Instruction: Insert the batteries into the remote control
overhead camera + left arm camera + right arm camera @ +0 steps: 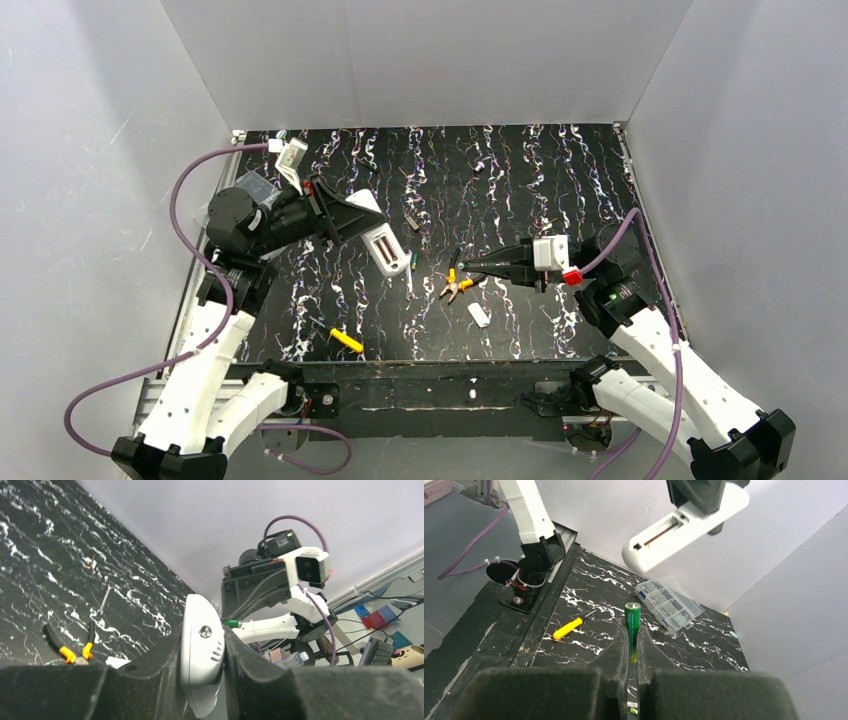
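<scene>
Remote control (385, 250), top view: off the table (560, 190) at left-centre and tilted. Its open bay of 2 slots faces up and toward the right arm, probably so a battery can be fed in.
left gripper (362, 222), top view: jaws clenched on the far end of the remote control, which leaves the bay end uncovered.
right gripper (468, 266), top view: points left at the remote control, apart from it, above the orange-handled pliers (455, 287).
Loose items, top view: a small green cylinder (413, 258), likely a 2nd cell, sits just beside the remote control's lower end. The white cover piece (480, 315) and yellow-handled screwdriver (345, 340) lie nearer the arm bases.
Grip, left wrist view: the remote control is pinched across its width between both pads, screw side toward the camera. The hold looks firm enough to steady it as a fixture.
Opposite arm, left wrist view: the right gripper faces this way with a green tip showing at its jaws.
battery (632, 622), right wrist view: grasped by the right jaws around its lower half. The upper half sticks out past the fingertips, probably so the free end can lead.
Bay, right wrist view: open, a metal contact showing and no cell visible inside. It hangs above and ahead of the battery, not touching it.
Judgement: 0 cells look loaded. The next move calls for laying the battery parallel to a slot.
</scene>
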Controlling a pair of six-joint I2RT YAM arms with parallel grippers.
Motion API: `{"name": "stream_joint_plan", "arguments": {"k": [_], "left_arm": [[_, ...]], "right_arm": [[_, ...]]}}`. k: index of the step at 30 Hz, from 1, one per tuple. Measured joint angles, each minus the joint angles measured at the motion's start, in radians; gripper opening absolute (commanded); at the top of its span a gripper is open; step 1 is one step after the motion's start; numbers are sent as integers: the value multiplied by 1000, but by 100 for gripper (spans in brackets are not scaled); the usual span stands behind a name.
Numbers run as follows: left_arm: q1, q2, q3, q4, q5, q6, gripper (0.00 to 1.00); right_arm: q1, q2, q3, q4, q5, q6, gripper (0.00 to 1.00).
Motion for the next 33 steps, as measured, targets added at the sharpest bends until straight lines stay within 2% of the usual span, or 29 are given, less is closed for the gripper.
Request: {"name": "stream_joint_plan", "arguments": {"k": [5, 10, 21, 27, 33], "left_arm": [[0, 0, 64, 37, 23, -14, 0], [-5, -11, 114, 1, 60, 34, 0], [-13, -21, 185, -276, 65, 235, 0], [-27, -11, 238, -474, -16, 368, 0], [-34, -10, 238, -558, -109, 404, 0]], "right_arm": [[0, 4, 0, -2, 11, 1, 1], [0, 21, 0, 0, 15, 6, 1], [1, 54, 0, 57, 28, 77, 1], [19, 90, 3, 77, 77, 123, 1], [90, 162, 73, 23, 165, 133, 1]]}}
